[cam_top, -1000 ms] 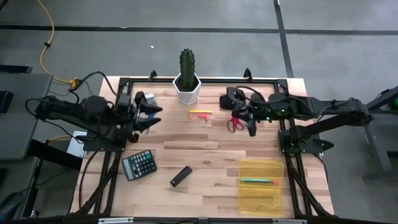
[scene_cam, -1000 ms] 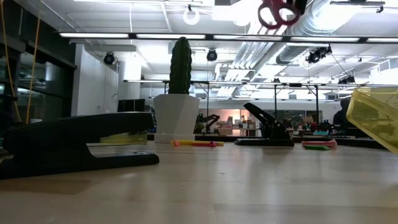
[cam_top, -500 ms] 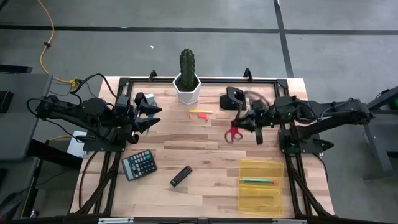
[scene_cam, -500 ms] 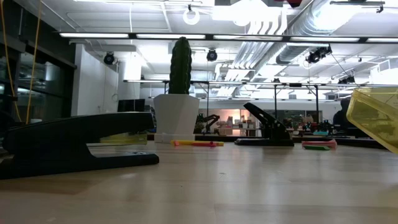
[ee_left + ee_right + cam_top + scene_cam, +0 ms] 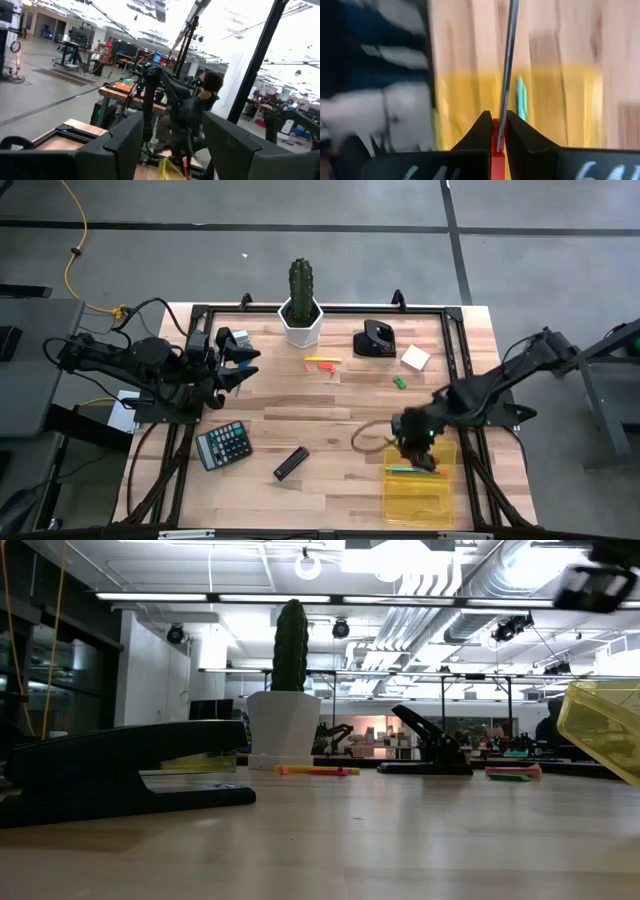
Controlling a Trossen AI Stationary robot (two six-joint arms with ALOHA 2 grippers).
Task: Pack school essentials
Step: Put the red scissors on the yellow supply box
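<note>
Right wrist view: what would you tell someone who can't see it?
The right gripper is shut on red scissors, the blade pointing out over a yellow box with a teal pen in it, on a wooden table.

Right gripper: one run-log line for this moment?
right gripper: shut on red-handled scissors | position: above yellow box | left gripper: open, waiting

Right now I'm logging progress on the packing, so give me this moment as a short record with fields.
right gripper: shut on red-handled scissors, above the yellow bin's far part
yellow bin: holds a teal pen
left gripper: open, empty, waiting at the table's left side
still on table: yellow and red pens, sticky-note pad
not for packing: calculator, cactus pot
</note>
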